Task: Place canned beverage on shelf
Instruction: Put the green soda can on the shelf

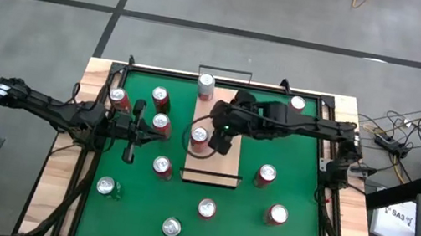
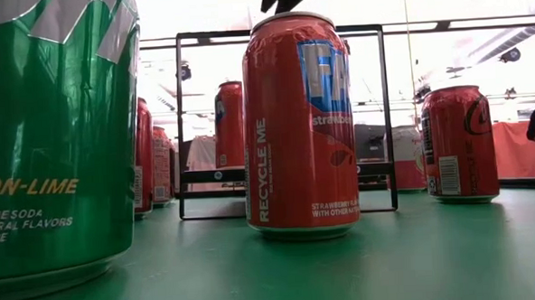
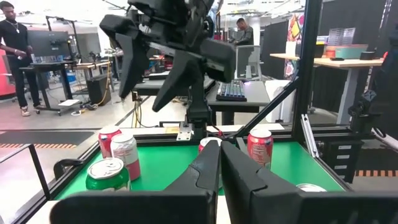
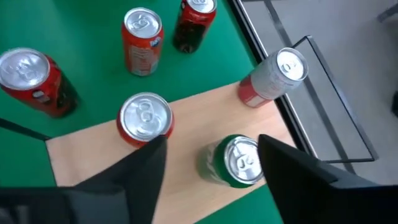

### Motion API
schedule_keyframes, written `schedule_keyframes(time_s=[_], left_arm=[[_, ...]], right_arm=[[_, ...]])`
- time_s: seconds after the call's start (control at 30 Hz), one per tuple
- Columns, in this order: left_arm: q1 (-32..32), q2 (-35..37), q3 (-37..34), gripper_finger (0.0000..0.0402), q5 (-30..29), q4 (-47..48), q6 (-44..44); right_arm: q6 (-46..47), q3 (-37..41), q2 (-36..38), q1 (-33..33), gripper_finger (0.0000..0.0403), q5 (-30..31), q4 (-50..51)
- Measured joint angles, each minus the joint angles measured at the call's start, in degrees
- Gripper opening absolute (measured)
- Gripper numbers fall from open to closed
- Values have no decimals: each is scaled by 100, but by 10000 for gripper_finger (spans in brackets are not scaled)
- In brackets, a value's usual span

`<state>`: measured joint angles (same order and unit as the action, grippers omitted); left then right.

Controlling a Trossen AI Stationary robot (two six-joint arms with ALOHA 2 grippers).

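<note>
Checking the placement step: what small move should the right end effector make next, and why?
Probably draw the right end effector back to the right, toward its base: the green can stands upright on the shelf below its fingers, which are already clear of it.

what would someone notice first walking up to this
Cans everywhere: about a dozen stand scattered on the green mat. At the middle, the right gripper hangs over the wooden shelf, its half-open fingers well above a green can, with a red can and a silver-topped can also on the board. The left gripper waits shut to the left.
</note>
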<state>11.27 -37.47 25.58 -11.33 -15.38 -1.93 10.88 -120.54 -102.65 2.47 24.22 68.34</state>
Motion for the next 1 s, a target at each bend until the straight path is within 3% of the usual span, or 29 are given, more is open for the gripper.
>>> schedule_keyframes(time_s=[0.2, 0.43, 0.57, 0.73, 1.0], left_arm=[[0, -4, 0, 0, -4, 108, -26], [0, -52, 0, 0, -28, 710, -76], [0, -79, 0, 0, -289, 702, -330], [-6, -68, 0, 0, -903, 38, -1122], [-11, -63, 0, 0, -916, -610, -2588]], right_arm=[[-77, 2043, 1205, -110, 125, -13, -1290], [612, 4676, 2553, -338, 20, -14, -3166], [928, 5671, 2885, -495, 13, -6, -3953], [1209, 6527, 2940, -527, 13, -70, -4746], [1048, 6919, 2800, -484, 12, -215, -6407]])
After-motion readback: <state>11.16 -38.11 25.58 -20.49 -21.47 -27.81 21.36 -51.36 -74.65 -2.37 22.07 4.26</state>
